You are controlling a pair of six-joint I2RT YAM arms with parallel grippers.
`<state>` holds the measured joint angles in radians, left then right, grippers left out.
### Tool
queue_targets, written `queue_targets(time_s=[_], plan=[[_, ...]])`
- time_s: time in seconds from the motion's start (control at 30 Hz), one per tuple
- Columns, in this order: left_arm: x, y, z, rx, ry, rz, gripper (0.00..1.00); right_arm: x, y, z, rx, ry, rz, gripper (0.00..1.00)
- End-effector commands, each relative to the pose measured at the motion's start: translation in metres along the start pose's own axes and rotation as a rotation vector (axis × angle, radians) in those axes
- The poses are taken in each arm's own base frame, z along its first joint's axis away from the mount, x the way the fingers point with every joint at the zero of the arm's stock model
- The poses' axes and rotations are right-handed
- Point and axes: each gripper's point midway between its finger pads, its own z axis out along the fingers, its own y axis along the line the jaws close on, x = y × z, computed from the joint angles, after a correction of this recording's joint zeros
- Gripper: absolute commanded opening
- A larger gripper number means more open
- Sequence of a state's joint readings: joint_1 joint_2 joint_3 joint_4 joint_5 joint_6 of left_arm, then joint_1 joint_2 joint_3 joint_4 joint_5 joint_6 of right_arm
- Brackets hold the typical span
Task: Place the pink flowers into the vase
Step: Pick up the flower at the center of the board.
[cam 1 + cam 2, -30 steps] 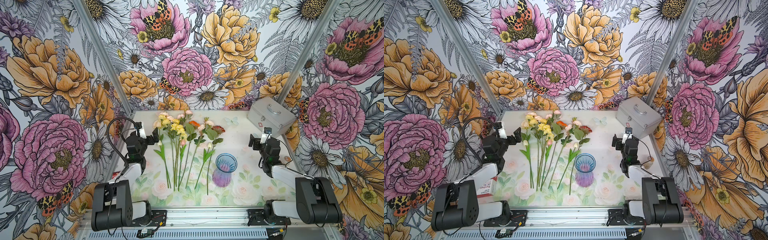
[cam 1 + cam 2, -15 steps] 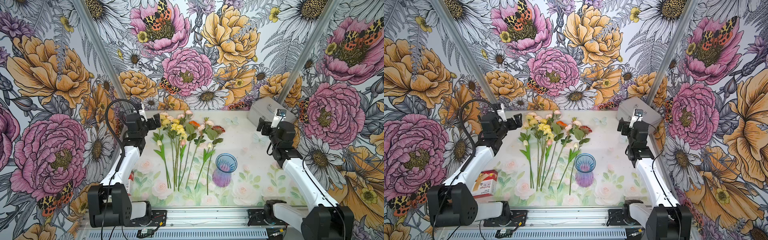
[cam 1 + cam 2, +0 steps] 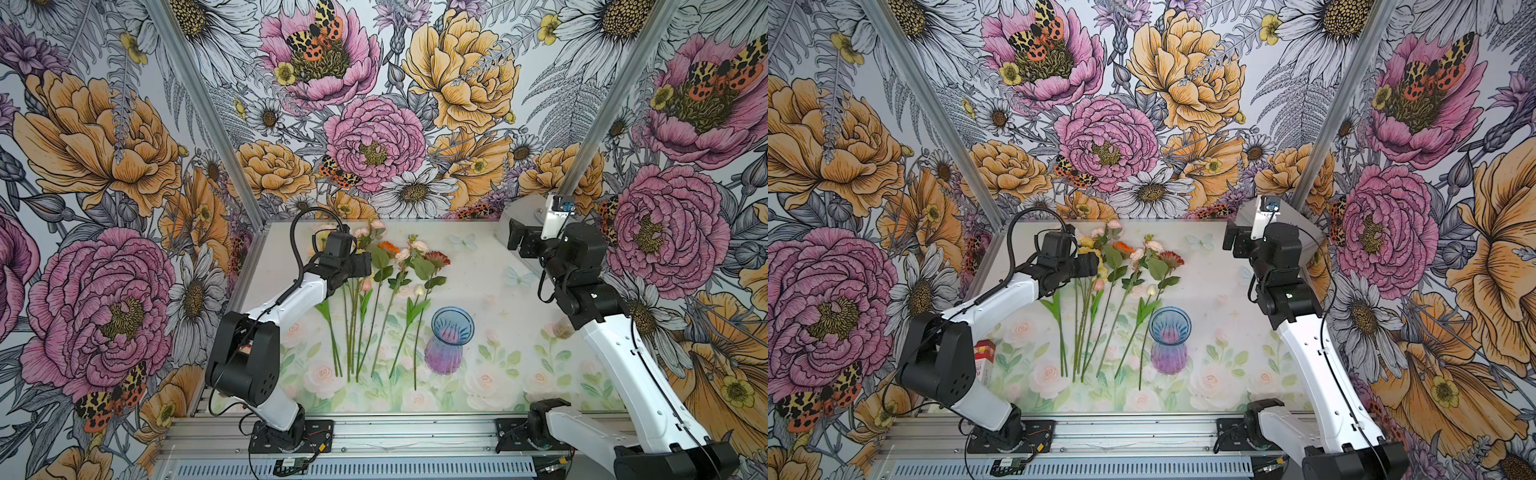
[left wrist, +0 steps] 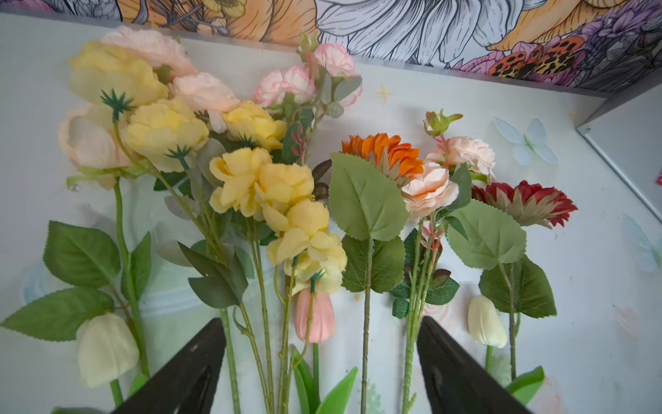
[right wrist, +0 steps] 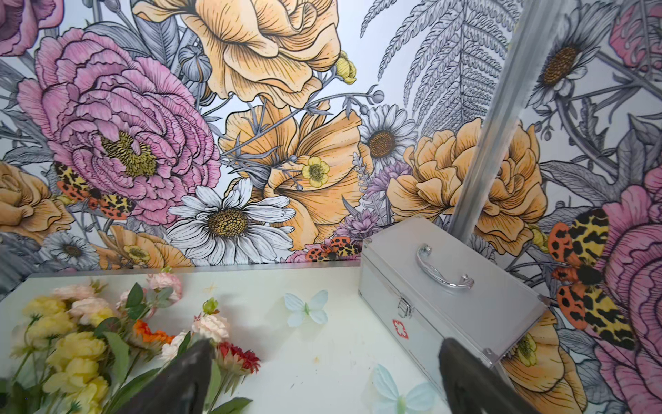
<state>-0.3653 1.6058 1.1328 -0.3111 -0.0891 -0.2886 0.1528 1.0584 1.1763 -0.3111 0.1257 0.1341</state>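
Pink flowers lie flat near the upright vase (blue-rimmed) — left claw above them.

bold floral wallpaper, pastel rose-printed tabletop

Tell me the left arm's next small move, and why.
Probably lower the left hand onto the pink tulip and close near its stem. The jaws stand open astride that tulip in the left wrist view, gripping nothing. It lies flat among other stems, and the vase stands upright with no flower in it.
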Motion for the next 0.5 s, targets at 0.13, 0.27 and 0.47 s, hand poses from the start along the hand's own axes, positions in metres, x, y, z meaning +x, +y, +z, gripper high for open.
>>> queue_targets(time_s=[0.13,0.27,0.47], plan=[[0.043,-0.001,0.004,-0.123,0.135,-0.007,0.69,-0.01,0.019,-0.016,-0.088,-0.007,-0.005,1.0],[0.065,-0.007,-0.001,-0.17,0.171,0.024,0.65,-0.003,0.02,-0.016,-0.091,0.006,-0.012,1.0],[0.09,-0.007,0.003,-0.22,0.21,0.068,0.6,0.004,0.02,-0.013,-0.09,0.02,-0.025,1.0]])
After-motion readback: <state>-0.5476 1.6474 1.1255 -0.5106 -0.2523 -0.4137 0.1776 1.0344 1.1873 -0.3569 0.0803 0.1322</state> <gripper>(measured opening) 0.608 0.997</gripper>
